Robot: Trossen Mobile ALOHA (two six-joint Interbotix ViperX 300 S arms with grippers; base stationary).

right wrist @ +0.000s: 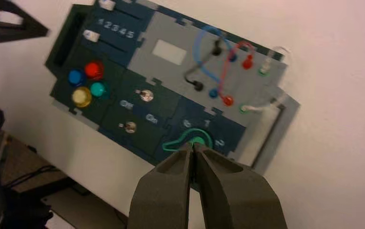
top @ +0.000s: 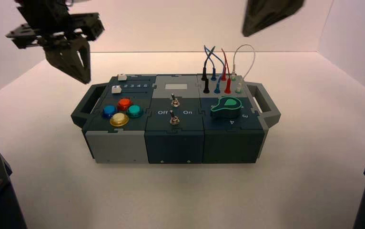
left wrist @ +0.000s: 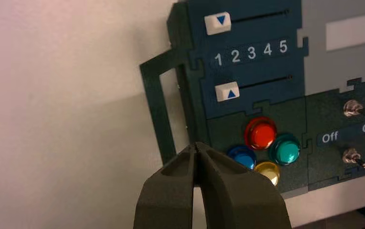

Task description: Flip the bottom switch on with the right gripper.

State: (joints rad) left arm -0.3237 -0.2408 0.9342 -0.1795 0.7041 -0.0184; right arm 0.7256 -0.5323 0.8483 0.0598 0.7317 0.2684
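High view. The box [top: 176, 119] stands on a pale table [top: 290, 191], a handle at each end. On its left section sit two white slider caps [top: 118, 83] and a cluster of four round buttons: red [top: 124, 103], blue [top: 109, 111], teal [top: 135, 111] and yellow [top: 119, 119]. The middle section carries a pale grey rectangle [top: 176, 88] at the far side and two metal toggles set one behind the other; the bottom switch [top: 173, 119] is the nearer one, on plain dark teal, between the lettering "Off" and "On". The right section bears a green knob [top: 225, 108] and, beyond it, plugged wires [top: 221, 67] in black, blue, red and white. The left gripper [top: 76, 64] hangs above the table beyond the box's far left corner, its fingers together. The right gripper [top: 271, 14] shows only partly at the top edge, high above the far right of the box and well apart from the switch.

Left wrist view. The left gripper [left wrist: 197, 149] has its fingertips pressed together, hovering near the blue button [left wrist: 241, 156] and the box's left handle [left wrist: 159, 109]. Both slider caps [left wrist: 217, 23] stand at the "1" end of the scale 1–5. The bottom switch [left wrist: 353, 157] appears near the picture's edge, beside the "Off" and "On" lettering.

Right wrist view. The right gripper [right wrist: 193, 148] has its fingertips closed on each other with nothing between them, poised over the green knob [right wrist: 190, 141]. The bottom switch [right wrist: 129, 126] lies apart from the fingertips, on the side toward the buttons; its lever's position cannot be told here.
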